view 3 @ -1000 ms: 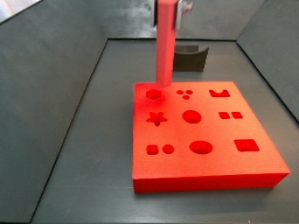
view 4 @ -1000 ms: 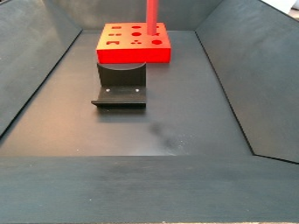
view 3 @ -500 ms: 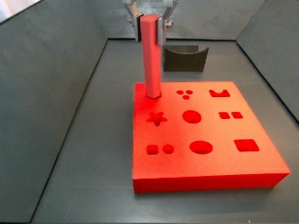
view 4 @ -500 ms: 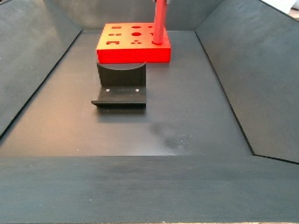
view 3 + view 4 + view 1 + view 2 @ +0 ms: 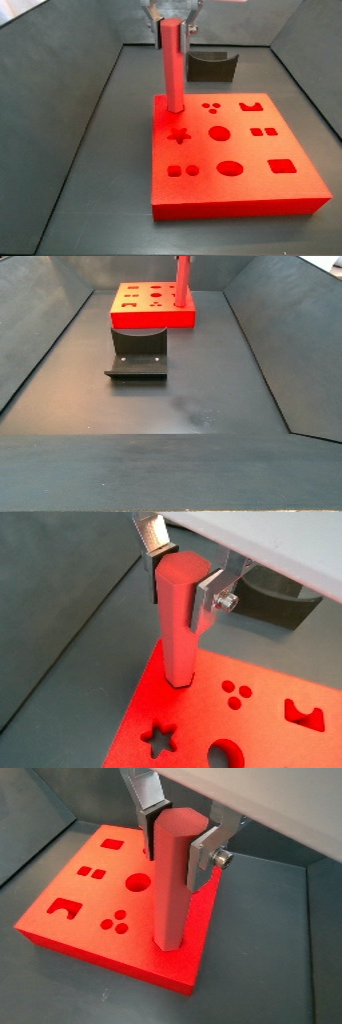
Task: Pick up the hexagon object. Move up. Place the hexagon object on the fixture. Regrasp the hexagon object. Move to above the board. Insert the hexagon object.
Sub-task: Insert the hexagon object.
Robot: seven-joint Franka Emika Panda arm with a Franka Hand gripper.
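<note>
Standing upright with its lower end in the board (image 5: 238,160) corner cut-out, the hexagon object (image 5: 174,65) is pinched near its top by the fingers (image 5: 211,594); judged stiff, light, slick-faced, best held on opposite flats.

Dark grey bin floor (image 5: 160,461), matte. Sloped dark side walls (image 5: 34,316) close it in. Faint pale scuff (image 5: 195,414) mid-floor in a side view.

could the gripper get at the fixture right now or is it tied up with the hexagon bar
Probably not yet. The gripper is at the top of the hexagon object, which stands upright in the board. The fixture sits unobstructed behind the board.
</note>
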